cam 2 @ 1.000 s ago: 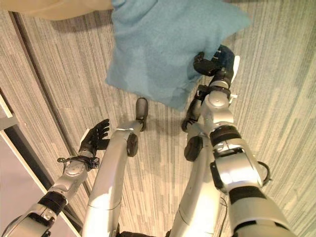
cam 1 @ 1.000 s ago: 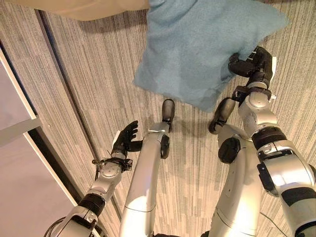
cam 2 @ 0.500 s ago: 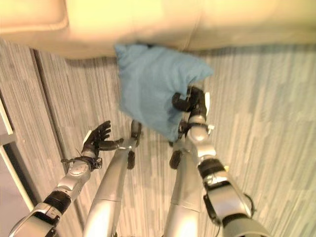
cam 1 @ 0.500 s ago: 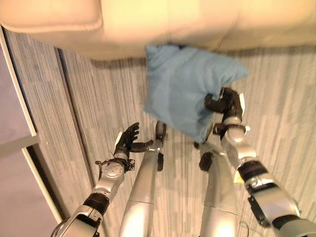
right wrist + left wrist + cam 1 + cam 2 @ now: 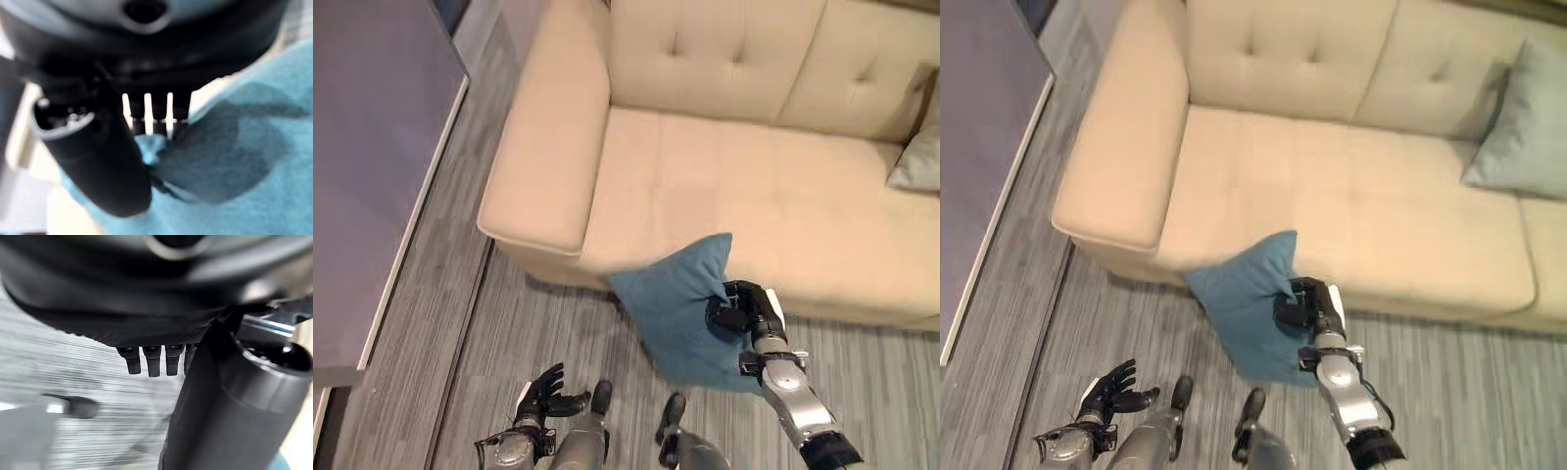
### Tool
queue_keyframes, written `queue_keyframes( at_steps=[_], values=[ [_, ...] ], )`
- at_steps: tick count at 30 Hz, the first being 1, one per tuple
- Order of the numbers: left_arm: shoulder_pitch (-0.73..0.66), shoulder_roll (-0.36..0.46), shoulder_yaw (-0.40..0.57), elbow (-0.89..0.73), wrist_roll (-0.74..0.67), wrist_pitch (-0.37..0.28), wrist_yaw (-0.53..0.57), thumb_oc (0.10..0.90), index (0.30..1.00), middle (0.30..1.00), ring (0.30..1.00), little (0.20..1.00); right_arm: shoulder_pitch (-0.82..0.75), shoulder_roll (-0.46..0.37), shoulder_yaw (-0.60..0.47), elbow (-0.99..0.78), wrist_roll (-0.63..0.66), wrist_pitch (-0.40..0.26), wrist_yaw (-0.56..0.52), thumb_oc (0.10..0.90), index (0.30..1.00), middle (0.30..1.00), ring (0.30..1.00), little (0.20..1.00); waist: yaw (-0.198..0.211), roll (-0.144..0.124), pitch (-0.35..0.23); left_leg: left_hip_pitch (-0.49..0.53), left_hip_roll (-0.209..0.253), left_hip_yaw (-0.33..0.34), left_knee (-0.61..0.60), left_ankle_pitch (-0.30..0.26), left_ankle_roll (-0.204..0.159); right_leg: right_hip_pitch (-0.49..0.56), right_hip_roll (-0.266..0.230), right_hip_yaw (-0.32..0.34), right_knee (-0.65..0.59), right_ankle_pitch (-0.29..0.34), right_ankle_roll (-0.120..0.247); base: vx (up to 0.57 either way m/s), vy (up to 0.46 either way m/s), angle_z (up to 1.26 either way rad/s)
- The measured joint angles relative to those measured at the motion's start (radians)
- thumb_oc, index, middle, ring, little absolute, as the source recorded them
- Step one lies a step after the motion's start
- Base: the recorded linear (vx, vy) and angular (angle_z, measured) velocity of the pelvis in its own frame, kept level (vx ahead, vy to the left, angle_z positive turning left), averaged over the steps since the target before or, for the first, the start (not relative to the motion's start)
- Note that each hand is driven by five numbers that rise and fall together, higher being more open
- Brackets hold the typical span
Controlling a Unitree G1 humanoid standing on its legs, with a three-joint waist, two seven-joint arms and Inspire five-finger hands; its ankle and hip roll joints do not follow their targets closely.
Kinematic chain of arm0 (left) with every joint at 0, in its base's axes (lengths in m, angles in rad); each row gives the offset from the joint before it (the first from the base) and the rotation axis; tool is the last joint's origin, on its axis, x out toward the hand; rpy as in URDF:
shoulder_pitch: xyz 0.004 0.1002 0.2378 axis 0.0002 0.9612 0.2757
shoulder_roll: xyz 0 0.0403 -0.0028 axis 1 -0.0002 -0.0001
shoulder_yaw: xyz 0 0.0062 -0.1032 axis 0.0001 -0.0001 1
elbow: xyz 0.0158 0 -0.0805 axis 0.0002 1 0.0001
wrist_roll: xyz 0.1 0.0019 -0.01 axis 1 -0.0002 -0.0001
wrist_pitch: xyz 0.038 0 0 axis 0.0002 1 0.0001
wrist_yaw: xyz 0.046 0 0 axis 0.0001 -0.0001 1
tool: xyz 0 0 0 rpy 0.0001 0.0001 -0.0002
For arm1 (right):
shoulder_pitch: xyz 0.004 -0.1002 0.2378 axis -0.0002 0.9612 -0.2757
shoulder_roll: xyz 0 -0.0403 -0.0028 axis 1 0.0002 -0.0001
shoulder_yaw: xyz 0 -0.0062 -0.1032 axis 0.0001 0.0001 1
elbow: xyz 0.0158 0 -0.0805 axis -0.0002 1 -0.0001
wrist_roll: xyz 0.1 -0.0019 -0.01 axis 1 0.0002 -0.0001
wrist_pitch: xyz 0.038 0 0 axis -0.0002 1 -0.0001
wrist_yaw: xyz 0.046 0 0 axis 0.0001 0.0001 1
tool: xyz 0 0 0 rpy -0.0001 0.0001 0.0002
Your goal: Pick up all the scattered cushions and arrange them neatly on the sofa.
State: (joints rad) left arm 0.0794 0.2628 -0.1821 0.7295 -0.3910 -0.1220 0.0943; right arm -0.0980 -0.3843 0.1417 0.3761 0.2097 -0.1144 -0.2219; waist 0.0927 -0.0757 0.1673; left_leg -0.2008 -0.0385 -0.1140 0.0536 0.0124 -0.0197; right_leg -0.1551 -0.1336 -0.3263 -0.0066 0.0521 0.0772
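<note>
Robot holds a teal cushion before a cream sofa.

At about 7 o'clock, nearest the camera, the left robot hand [image 5: 544, 390] hangs low over the grey striped floor [image 5: 431, 323] with fingers spread and relaxed, grasping nothing. At about 5 o'clock the right robot hand [image 5: 742, 305] is clenched on an edge of the teal cushion [image 5: 675, 308], thumb and fingers pinching the fabric, as the right wrist view shows. The cushion hangs tilted, one corner up, in front of the sofa's front edge and above the floor. Beyond it, from 10 to 2 o'clock, stretches the cream sofa [image 5: 705, 186] with its tufted back and broad armrest at the left. A light grey cushion [image 5: 1523, 127] leans against the sofa's back at 2 o'clock, resting on the seat.
</note>
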Motion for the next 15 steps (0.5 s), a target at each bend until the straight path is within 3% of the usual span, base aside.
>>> queue_keyframes(
  at_steps=[3,4,6,10,12,15],
  values=[
    [-0.016,0.018,0.016,-0.083,-0.001,0.017,-0.01,0.8,0.9,0.9,0.9,0.9,0.003,-0.031,-0.017,-0.039,0.005,0.004,0.044,0.4,0.3,0.3,0.3,0.3,-0.007,-0.009,-0.044,0.118,0.01,0.027,-0.077,0.005,0.002,0.107,0.019,0.008,-0.085,0.03,0.002,0.21,-0.006,-0.35],
    [0.005,0.01,0.048,-0.157,-0.002,0.018,-0.021,0.8,0.9,0.9,0.9,0.9,0.001,-0.033,-0.017,-0.102,0.014,0.019,0.083,0.4,0.3,0.3,0.3,0.3,0.011,-0.009,-0.045,0.195,0.025,0.064,-0.131,0.017,-0.001,0.141,0.032,0.048,-0.086,0.029,0.002,0.13,-0.002,-0.62],
    [-0.016,0.003,0.057,-0.185,-0.019,0.017,-0.022,0.8,0.9,0.9,0.9,0.9,-0.018,-0.037,-0.02,-0.162,0.041,0.018,0.089,0.4,0.3,0.3,0.3,0.3,-0.002,-0.011,-0.081,0.212,0.032,0.072,-0.141,0.017,-0.001,0.146,0.039,0.055,-0.086,0.029,0.003,0.12,-0.011,-0.35],
    [-0.014,-0.004,0.064,-0.243,-0.084,0.018,-0.016,0.8,0.9,0.9,0.9,0.9,-0.123,-0.095,-0.01,-0.189,0.104,0.022,0.119,0.4,0.3,0.3,0.3,0.3,0.003,-0.015,-0.086,0.237,0.039,0.102,-0.141,0.017,-0.001,0.161,0.047,0.084,-0.086,0.029,0.002,0.12,-0.021,-0.19],
    [-0.027,-0.008,0.056,-0.291,-0.109,0.016,0.002,0.8,0.9,0.9,0.9,0.9,-0.198,-0.184,0.05,-0.22,0.131,0.037,0.141,0.4,0.3,0.3,0.3,0.3,-0.002,-0.015,-0.086,0.258,0.044,0.108,-0.142,0.016,-0.002,0.179,0.052,0.088,-0.087,0.029,0.002,0.1,-0.013,-0.11],
    [-0.097,-0.013,0.028,-0.313,-0.168,-0.004,0.028,0.8,0.9,0.9,0.9,0.9,-0.346,-0.197,0.098,-0.249,0.205,0.035,0.151,0.4,0.3,0.3,0.3,0.3,-0.005,-0.016,-0.086,0.265,0.056,0.128,-0.142,0.017,-0.003,0.175,0.065,0.111,-0.086,0.035,-0.005,0.09,0.003,-0.21]
  ],
)
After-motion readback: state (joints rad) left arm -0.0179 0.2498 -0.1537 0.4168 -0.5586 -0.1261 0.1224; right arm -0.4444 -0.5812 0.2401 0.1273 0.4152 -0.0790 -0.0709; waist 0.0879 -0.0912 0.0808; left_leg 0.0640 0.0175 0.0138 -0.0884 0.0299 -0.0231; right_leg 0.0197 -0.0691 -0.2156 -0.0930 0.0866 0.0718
